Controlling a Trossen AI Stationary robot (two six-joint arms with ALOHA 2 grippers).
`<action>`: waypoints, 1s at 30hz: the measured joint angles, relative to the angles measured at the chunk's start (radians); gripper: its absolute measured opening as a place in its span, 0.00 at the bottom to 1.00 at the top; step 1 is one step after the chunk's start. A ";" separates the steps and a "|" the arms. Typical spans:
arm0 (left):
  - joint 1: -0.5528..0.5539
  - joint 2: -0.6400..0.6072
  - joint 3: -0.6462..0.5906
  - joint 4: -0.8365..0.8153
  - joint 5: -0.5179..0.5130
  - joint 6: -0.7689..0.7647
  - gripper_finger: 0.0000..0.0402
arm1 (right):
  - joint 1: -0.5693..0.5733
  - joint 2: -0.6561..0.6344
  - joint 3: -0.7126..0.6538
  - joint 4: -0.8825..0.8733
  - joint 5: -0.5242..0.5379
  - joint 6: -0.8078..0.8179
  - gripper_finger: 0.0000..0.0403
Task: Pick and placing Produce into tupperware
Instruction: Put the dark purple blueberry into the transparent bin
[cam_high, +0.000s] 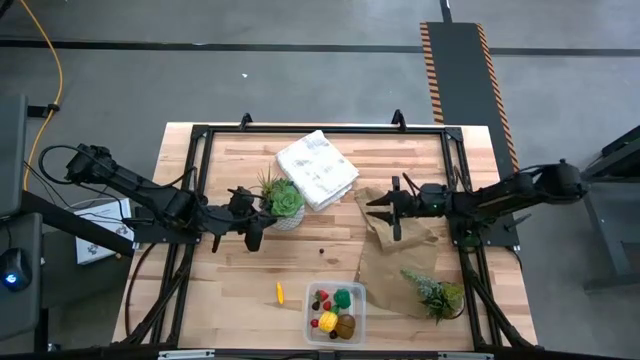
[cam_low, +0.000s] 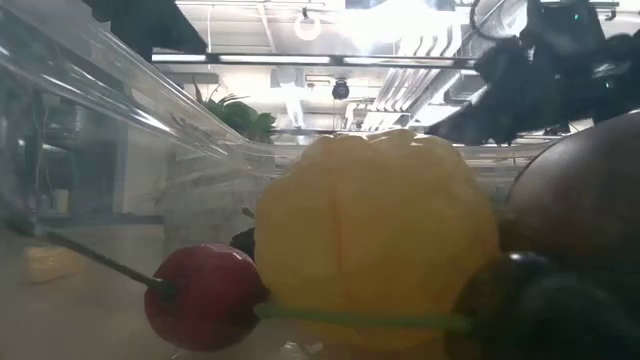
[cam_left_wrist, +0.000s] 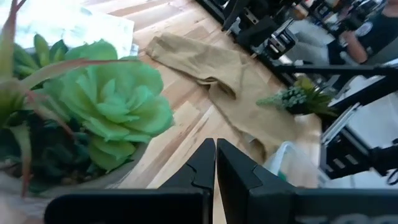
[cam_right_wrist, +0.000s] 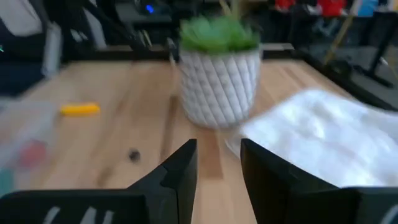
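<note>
Tupperware (cam_high: 336, 311) holds lemon (cam_high: 328, 321), broccoli (cam_high: 344, 297) (orange stick (cam_high: 280, 292) outside).

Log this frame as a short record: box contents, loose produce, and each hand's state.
box: clear tupperware at near table edge
in box: lemon, green piece, brown ball, red berries
loose: orange stick left of box; dark berry mid-table
left hand: shut, empty, beside potted succulent
right hand: open, empty, over brown bag

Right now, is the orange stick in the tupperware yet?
No. In the high view the orange stick lies on the table left of the tupperware, apart from it.
</note>
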 joint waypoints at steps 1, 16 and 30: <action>0.000 0.000 0.000 -0.012 0.000 0.000 0.01 | -0.001 0.014 -0.009 0.003 0.014 -0.003 0.28; 0.000 0.000 0.000 -0.097 -0.014 0.000 0.01 | -0.009 0.293 -0.008 0.377 -0.037 0.023 0.28; 0.000 0.000 0.000 -0.121 -0.010 0.000 0.01 | 0.061 0.565 0.140 0.414 -0.230 0.001 0.28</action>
